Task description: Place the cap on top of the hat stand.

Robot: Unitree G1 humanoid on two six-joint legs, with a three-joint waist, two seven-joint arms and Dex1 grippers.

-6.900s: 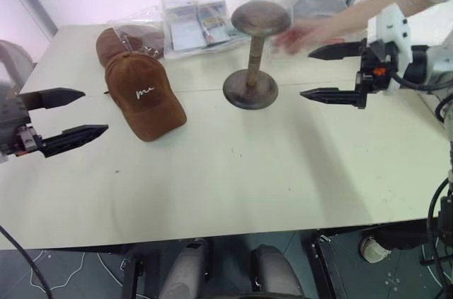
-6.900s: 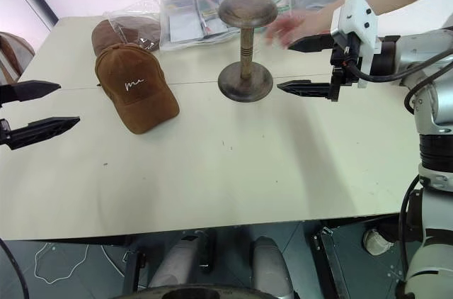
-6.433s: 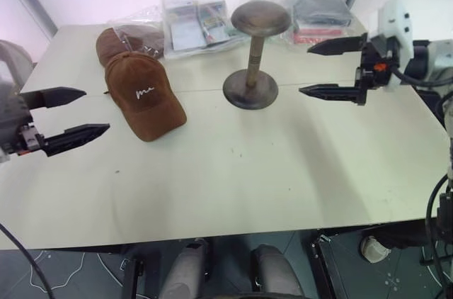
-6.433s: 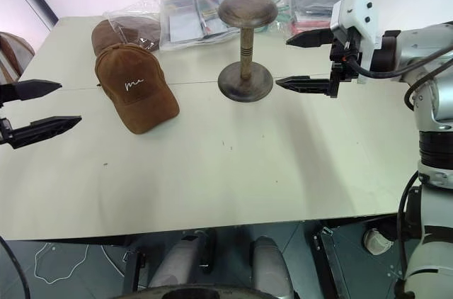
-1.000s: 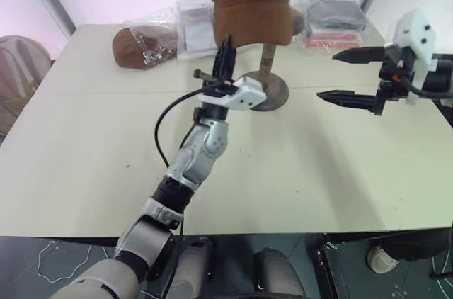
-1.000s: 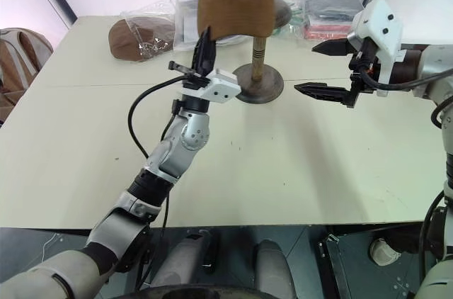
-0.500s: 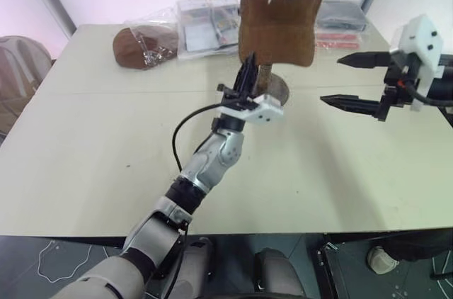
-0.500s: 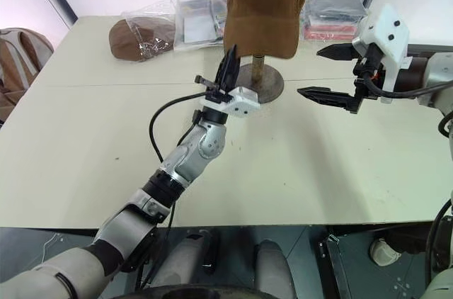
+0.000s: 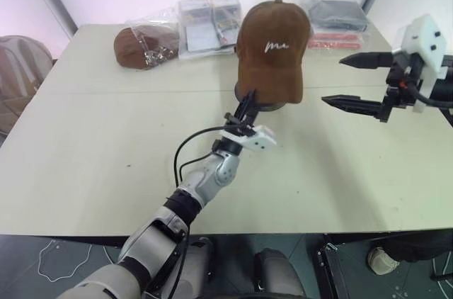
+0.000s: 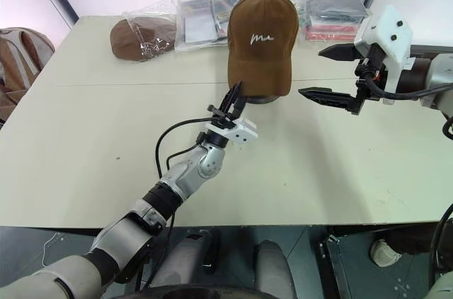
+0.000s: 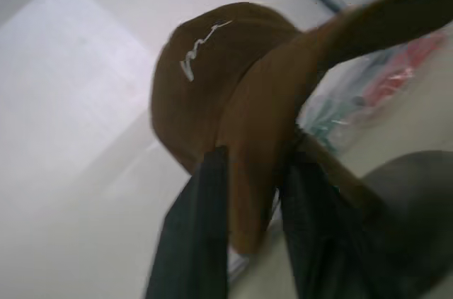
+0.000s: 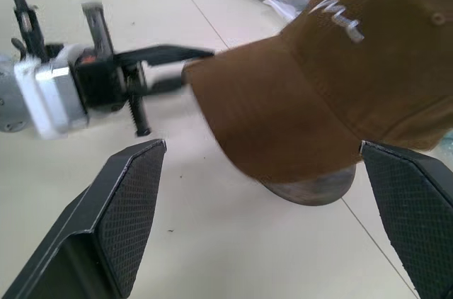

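Nearly done: from the head views, the cap (image 9: 272, 47) sits draped over the stand (image 10: 263, 98), whose domed top and post are hidden beneath it; a sliver of the round base peeps out under the brim. The crown points to the table's (image 9: 99, 143) far side and the brim slopes down toward the robot, so the cap's long axis runs from far edge to near edge, tilted downward at the front. The left gripper (image 10: 234, 93) reaches up to the brim's lower edge, and what appears left is to let go and back away. The right gripper (image 9: 350, 81) hangs wide apart, empty, well to the right of the stand. A second cap in plastic (image 9: 144, 45) lies at the far left of the table, beside bagged packets (image 9: 205, 19).

In the left wrist view, the two fingers (image 11: 198, 242) straddle the brim's edge with the brim between them; whether they clamp it or have slackened cannot be told. The white script on the crown is plainly visible.

In the right wrist view, the cap covers the stand, the base showing under the brim, and the left gripper meets the brim's tip; the right fingers (image 12: 120, 207) stand far apart.
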